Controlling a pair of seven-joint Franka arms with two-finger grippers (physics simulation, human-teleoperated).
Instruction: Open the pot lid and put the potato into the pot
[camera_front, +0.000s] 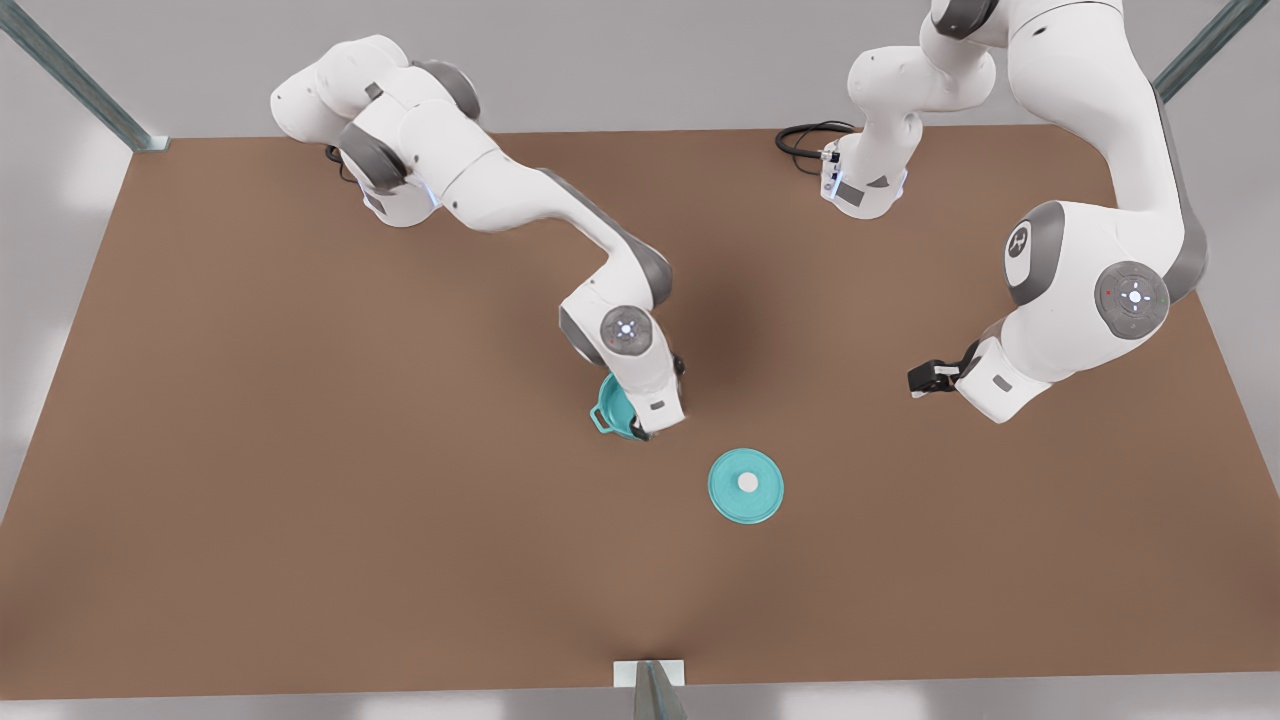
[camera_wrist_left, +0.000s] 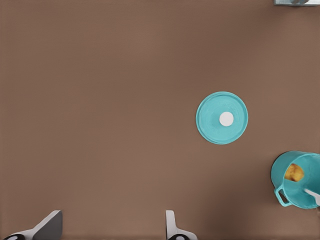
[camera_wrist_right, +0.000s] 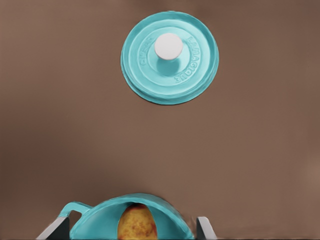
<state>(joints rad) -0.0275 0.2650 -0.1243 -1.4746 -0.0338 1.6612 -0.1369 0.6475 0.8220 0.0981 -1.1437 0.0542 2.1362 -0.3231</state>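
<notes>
The lid lies flat on the brown surface, knob up, well apart from the pot; it also shows in the left wrist view and the right wrist view.

The pot stands open on the surface towards the front view's left of the lid, partly under the right arm's wrist. The potato lies inside the pot; the left wrist view shows it there too, within the teal wall.

The right hand hangs directly over the pot, its 2 fingers spread wide, 1 either side of the pot's rim, gripping nothing.

The left hand waits off to the front view's right, above bare surface and well apart from lid and pot. Its fingers stand wide apart with nothing between them.
</notes>
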